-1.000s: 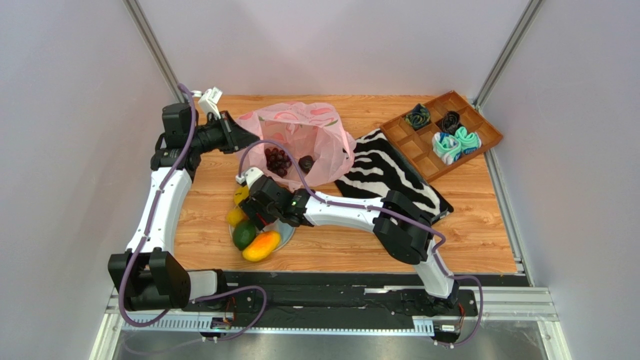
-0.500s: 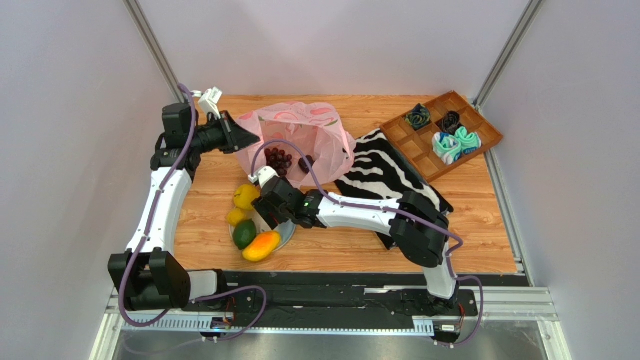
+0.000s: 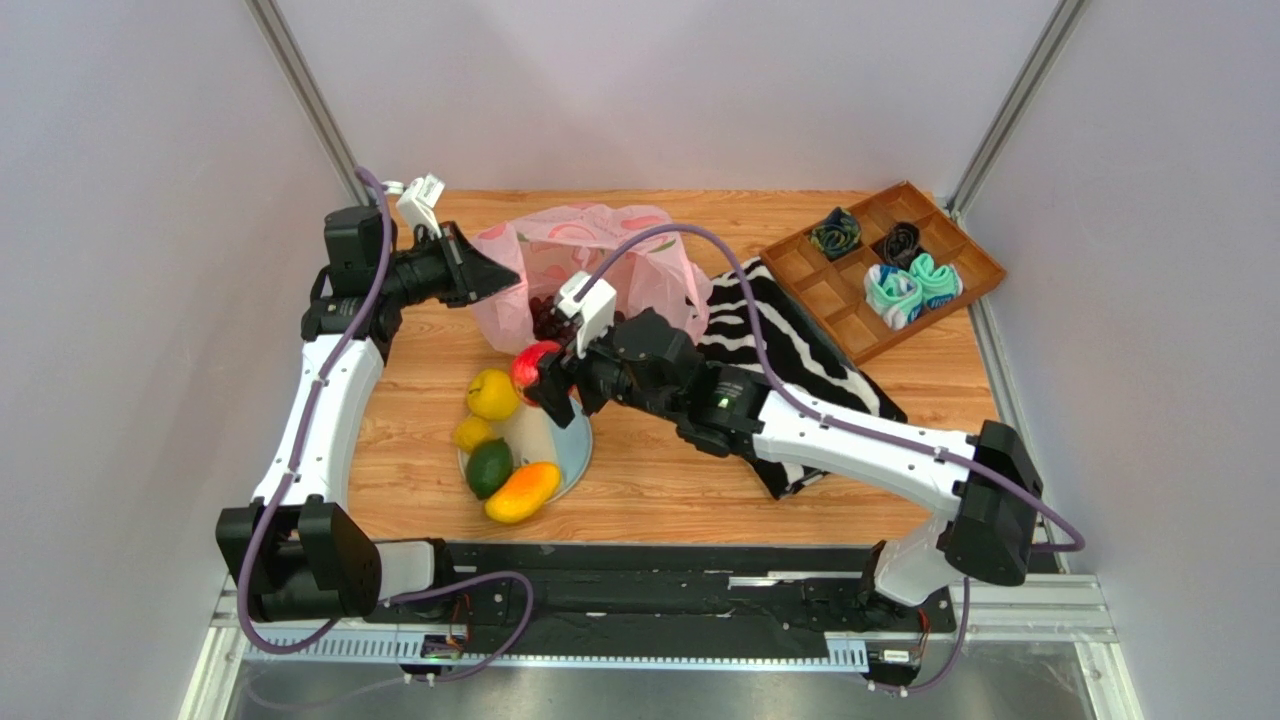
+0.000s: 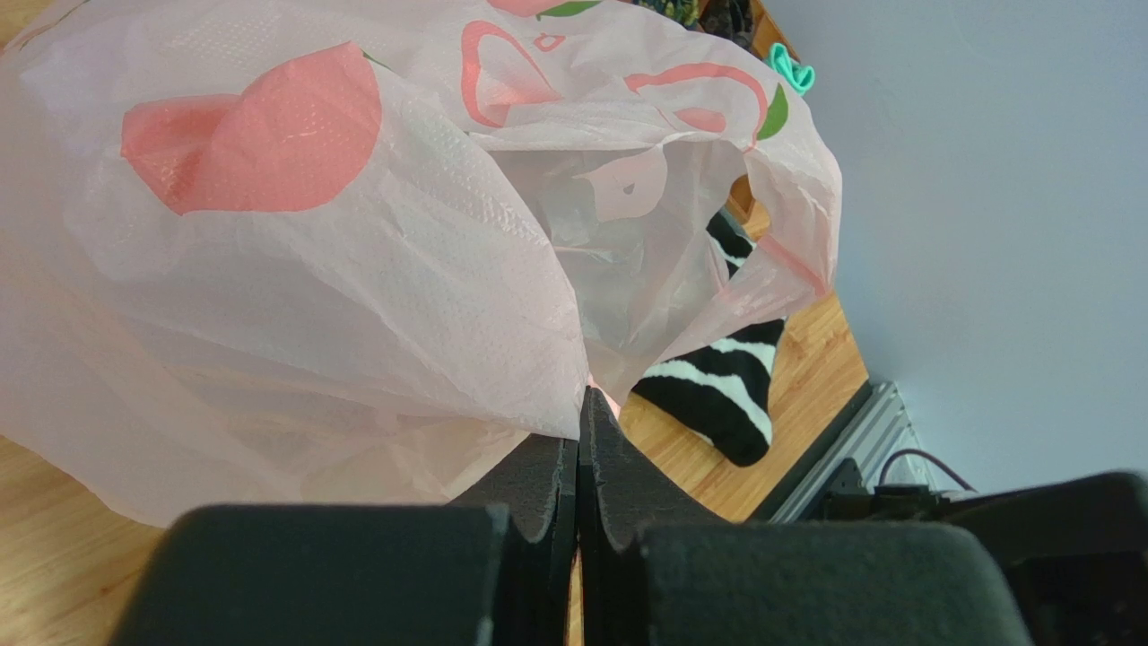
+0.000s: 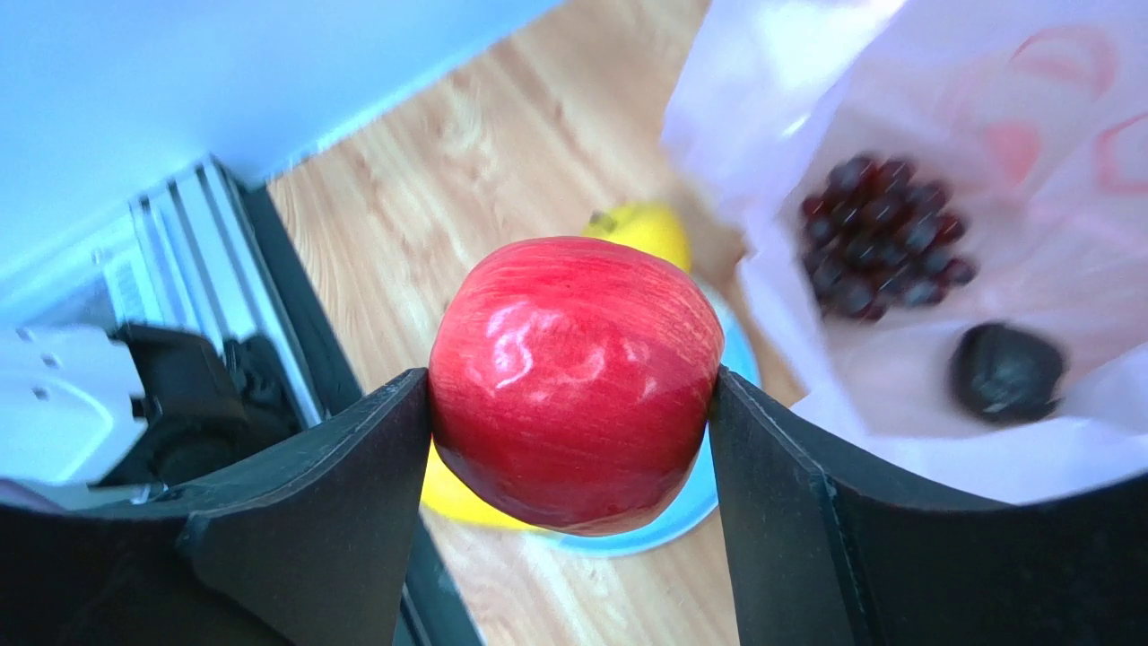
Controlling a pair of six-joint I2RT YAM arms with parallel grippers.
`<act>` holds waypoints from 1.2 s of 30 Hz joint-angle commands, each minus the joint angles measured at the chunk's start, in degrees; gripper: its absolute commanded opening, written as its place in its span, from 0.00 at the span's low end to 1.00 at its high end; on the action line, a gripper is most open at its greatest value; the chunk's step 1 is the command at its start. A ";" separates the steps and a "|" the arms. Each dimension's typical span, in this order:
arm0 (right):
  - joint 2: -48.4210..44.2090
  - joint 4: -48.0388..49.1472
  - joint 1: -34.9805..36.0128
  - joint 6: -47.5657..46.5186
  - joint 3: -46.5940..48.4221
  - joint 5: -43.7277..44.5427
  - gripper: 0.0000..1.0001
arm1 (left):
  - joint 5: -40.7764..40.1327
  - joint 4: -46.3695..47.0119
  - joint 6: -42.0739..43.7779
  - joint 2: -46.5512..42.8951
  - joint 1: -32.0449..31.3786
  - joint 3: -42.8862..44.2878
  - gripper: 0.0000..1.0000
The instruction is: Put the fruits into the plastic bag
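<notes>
Left arm: base at the near left corner, links rising along the left edge of the table (image 3: pixel 691 495), wrist bent to the right. Left gripper (image 4: pixel 580 451) lay level, its fingers pressed together on a fold of the plastic bag (image 4: pixel 337 283) at the bag's left rim, which was lifted so the mouth gaped.

Right arm: elbow low at the near right, forearm stretched on a slant to the left over the zebra cloth (image 3: pixel 781 338), wrist just in front of the bag. Right gripper (image 3: pixel 541 375) pointed left and down, jaws wide and clamped on the red fruit (image 5: pixel 573 384), one pad on each side. The fruit hung off the table, just beside the bag's near edge and above the far rim of the plate (image 3: pixel 567 438).

Inside the bag: grape bunch (image 5: pixel 883 236) and a small dark lump (image 5: pixel 1007 373).

At the plate: two lemons (image 3: pixel 492 395), green oval fruit (image 3: pixel 489 470), mango (image 3: pixel 523 492).

Wooden tray (image 3: pixel 834 293) with rolled cloths at the far right.
</notes>
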 commanded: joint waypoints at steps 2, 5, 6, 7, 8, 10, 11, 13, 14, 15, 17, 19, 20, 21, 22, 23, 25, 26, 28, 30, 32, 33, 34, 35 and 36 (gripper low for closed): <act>-1.68 3.94 -5.92 -1.68 1.32 0.63 0.41 | 0.50 1.64 -0.23 0.18 0.09 1.44 0.00; -0.54 3.41 -11.02 -0.01 1.85 -1.82 0.41 | 0.50 1.64 -0.14 0.00 0.10 1.44 0.00; 0.42 3.58 -12.25 0.95 2.20 -2.53 0.41 | 0.59 1.55 -0.14 -0.09 0.01 1.53 0.00; 2.43 3.67 -14.44 1.57 2.64 -2.71 0.40 | 0.59 1.64 -0.23 -0.09 0.01 1.53 0.00; 3.85 3.50 -15.41 2.01 3.25 -2.98 0.40 | 0.59 1.64 -0.14 -0.17 0.01 1.53 0.00; 7.96 1.66 -17.00 2.37 6.24 -3.15 0.38 | 0.59 1.64 -0.05 -0.18 0.01 1.45 0.00; 9.12 0.78 -17.09 2.19 7.38 -2.46 0.38 | 0.59 1.55 -0.14 -0.26 0.09 1.53 0.00; 12.89 -1.32 -17.09 1.93 11.23 -2.36 0.38 | 0.59 1.73 -0.14 -0.26 0.01 1.45 0.00; 13.96 -1.68 -17.09 2.10 12.30 -2.45 0.38 | 0.59 1.64 -0.14 -0.18 0.01 1.53 0.00; 15.10 -1.95 -17.09 2.63 13.10 -2.45 0.37 | 0.77 1.73 -0.14 -0.18 0.09 1.53 0.00; 18.34 -3.00 -17.01 3.60 15.47 -1.75 0.36 | 0.94 1.73 -0.31 -0.18 0.10 1.53 0.00; 20.03 -4.76 -16.66 3.69 16.79 -0.26 0.35 | 1.03 1.82 -0.23 -0.18 0.01 1.53 0.00; 21.60 -5.11 -16.48 3.34 17.49 2.01 0.35 | 0.94 1.82 -0.31 -0.18 0.09 1.53 0.00; 22.22 -5.55 -16.04 2.90 17.85 3.34 0.35 | 1.03 1.82 -0.40 -0.26 0.01 1.53 0.00; 23.10 -6.60 -15.26 2.20 18.28 4.57 0.35 | 1.12 1.82 -0.32 -0.26 0.09 1.53 0.00; 23.81 -7.39 -14.90 1.32 19.33 6.84 0.35 | 1.12 1.90 -0.40 -0.26 0.01 1.45 0.00; 25.83 -9.50 -14.37 0.70 20.31 8.44 0.36 | 1.12 1.91 -0.40 -0.18 0.10 1.53 0.00; 26.27 -9.95 -14.20 0.61 20.48 9.67 0.36 | 1.12 1.91 -0.49 -0.26 0.10 1.45 0.00; 27.23 -10.30 -14.28 0.87 20.66 10.55 0.38 | 1.12 1.91 -0.40 -0.18 0.09 1.44 0.00; 27.94 -10.56 -14.19 0.87 21.19 11.17 0.40 | 1.03 1.91 -0.40 -0.18 0.01 1.44 0.00; 28.91 -10.83 -14.19 0.96 21.71 10.91 0.41 | 1.03 1.91 -0.32 -0.09 0.01 1.44 0.00; 29.26 -11.00 -14.19 1.05 21.98 10.82 0.43 | 0.94 1.91 -0.40 -0.09 0.01 1.44 0.00; 29.70 -11.18 -14.19 1.22 22.33 10.73 0.43 | 0.94 1.82 -0.32 0.00 0.01 1.44 0.00; 29.96 -11.18 -14.19 1.14 22.59 10.30 0.44 | 1.03 1.82 -0.32 0.00 0.01 1.44 0.00; 30.14 -11.27 -14.19 1.14 22.68 10.03 0.46 | 0.86 1.82 -0.32 0.09 0.09 1.44 0.00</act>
